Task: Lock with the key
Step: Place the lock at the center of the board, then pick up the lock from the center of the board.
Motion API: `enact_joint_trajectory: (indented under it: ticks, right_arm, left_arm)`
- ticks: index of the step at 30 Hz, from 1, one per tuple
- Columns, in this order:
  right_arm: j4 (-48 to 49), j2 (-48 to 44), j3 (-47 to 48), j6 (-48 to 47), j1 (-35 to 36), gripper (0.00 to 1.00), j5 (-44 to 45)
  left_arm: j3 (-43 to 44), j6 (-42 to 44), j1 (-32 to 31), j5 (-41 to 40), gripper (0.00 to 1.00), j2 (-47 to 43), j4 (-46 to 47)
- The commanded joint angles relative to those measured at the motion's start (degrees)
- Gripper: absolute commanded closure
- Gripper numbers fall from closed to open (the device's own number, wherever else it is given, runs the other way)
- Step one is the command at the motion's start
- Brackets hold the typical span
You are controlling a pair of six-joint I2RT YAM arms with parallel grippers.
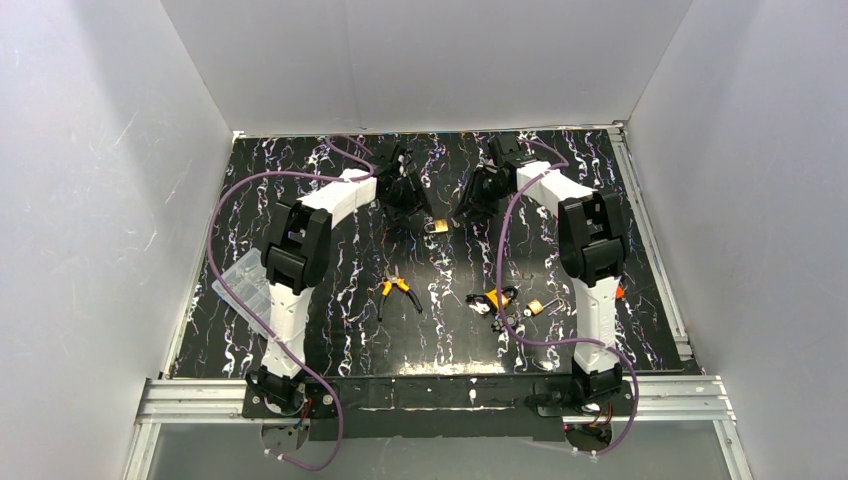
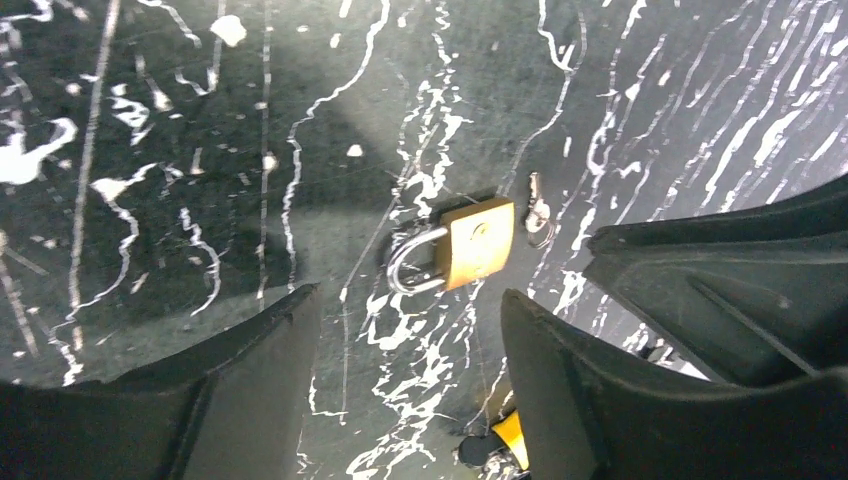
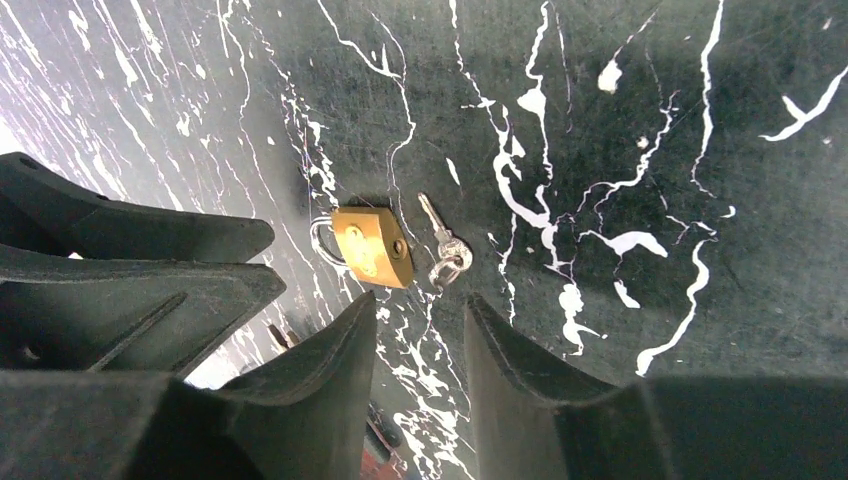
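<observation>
A small brass padlock (image 1: 436, 226) with a steel shackle lies flat on the black marbled table between the two arms. It shows in the left wrist view (image 2: 470, 242) and in the right wrist view (image 3: 372, 246). A small silver key (image 3: 443, 243) lies loose on the table just beside the padlock's body, apart from it; in the left wrist view the key (image 2: 537, 212) lies right of the padlock. My left gripper (image 2: 405, 300) is open and empty, hovering just short of the padlock. My right gripper (image 3: 418, 300) is open and empty, hovering just short of the key and padlock.
Orange-handled pliers (image 1: 396, 291) lie near the table's middle. Another small padlock with keys and an orange-black tool (image 1: 510, 300) lies to their right. A clear plastic box (image 1: 245, 280) sits at the left edge. White walls enclose the table.
</observation>
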Motion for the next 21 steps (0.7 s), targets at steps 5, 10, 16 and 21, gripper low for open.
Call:
enact_joint_trajectory:
  ticks: [5, 10, 16, 21]
  right_arm:
    - [-2.81, -8.86, -1.21, -4.25, 0.46, 0.41, 4.16]
    - [-1.95, -22.68, -14.93, -6.66, 0.88, 0.32, 7.63]
    - [-1.49, -36.64, -29.57, -7.58, 3.86, 0.29, 13.76]
    - [-4.23, -43.29, -36.33, -8.03, 10.72, 0.3, 22.57]
  left_arm:
    - [2.53, 4.54, -0.14, -4.81, 0.24, -6.91, -7.18]
    - [-2.84, 4.72, -3.09, -5.5, 0.15, -16.4, -5.57]
    - [-14.91, 1.8, -8.42, -4.86, 0.13, -27.02, -0.48]
    - [-22.65, 1.64, -10.83, -4.72, 0.12, -35.22, 0.56]
